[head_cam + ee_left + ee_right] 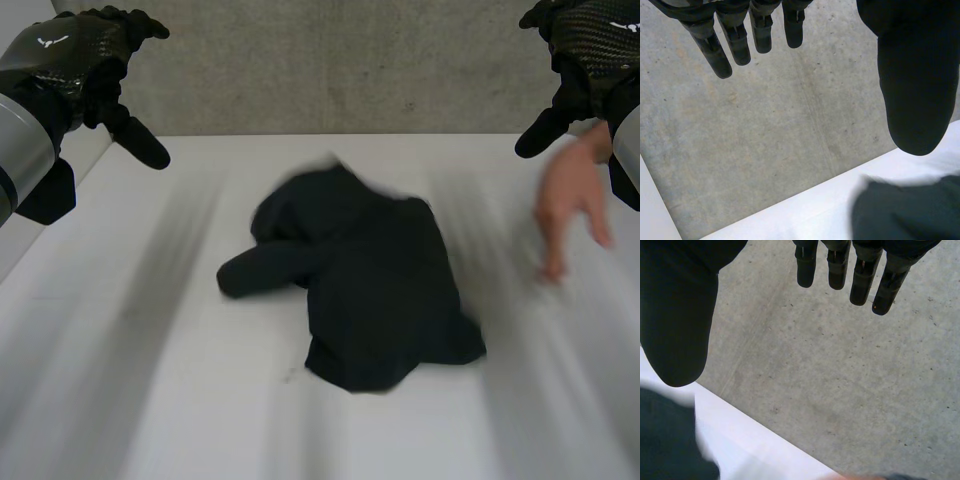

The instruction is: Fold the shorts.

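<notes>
The black shorts (360,290) lie in a bumpy heap in the middle of the white counter (130,400). They are away from all its edges, with bare counter all around. One lump sticks out toward the left. The folds are too dark to make out.

A person's hand (572,205), blurry, is near the shorts on the right, not touching them.

The left robot hand (75,60) and the right robot hand (590,45) hang high over the far corners. Their fingers are straight and hold nothing.

Grey concrete (340,70) lies past the far edge.
</notes>
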{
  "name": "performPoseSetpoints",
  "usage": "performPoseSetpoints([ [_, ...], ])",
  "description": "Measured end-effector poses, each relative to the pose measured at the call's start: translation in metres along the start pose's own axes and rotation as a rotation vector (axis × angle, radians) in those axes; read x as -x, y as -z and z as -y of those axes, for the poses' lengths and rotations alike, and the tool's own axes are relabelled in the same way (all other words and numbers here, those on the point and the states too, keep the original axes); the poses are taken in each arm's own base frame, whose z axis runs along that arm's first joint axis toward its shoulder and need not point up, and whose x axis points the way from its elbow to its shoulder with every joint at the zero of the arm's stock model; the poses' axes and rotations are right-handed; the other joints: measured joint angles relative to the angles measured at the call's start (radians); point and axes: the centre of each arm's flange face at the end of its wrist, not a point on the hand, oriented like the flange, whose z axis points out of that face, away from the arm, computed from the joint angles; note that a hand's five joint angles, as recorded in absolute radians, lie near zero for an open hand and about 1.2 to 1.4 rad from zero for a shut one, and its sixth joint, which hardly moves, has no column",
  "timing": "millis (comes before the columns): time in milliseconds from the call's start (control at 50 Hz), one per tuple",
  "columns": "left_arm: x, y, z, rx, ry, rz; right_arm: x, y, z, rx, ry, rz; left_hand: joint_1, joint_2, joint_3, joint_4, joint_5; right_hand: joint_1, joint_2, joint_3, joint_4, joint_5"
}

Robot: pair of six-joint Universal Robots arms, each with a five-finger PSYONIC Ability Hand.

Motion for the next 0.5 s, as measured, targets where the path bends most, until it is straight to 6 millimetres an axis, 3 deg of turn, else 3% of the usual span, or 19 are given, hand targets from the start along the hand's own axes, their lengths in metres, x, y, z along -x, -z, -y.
performPoseSetpoints([
  [360, -0.001, -0.002, -0.004, 0.011, 0.000, -0.003, 0.002, -0.001, -0.002, -0.009, 0.000, 0.004, 0.000, 0.000, 0.000, 0.000, 0.000, 0.000, 0.000, 0.000, 0.000, 0.000],
  [500, -0.005, -0.010, -0.023, 0.077, -0.041, -0.018, 0.004, -0.002, -0.003, -0.005, 0.040, 0.021, 0.003, 0.000, 0.000, 0.000, 0.000, 0.000, 0.000, 0.000, 0.000, 0.000],
])
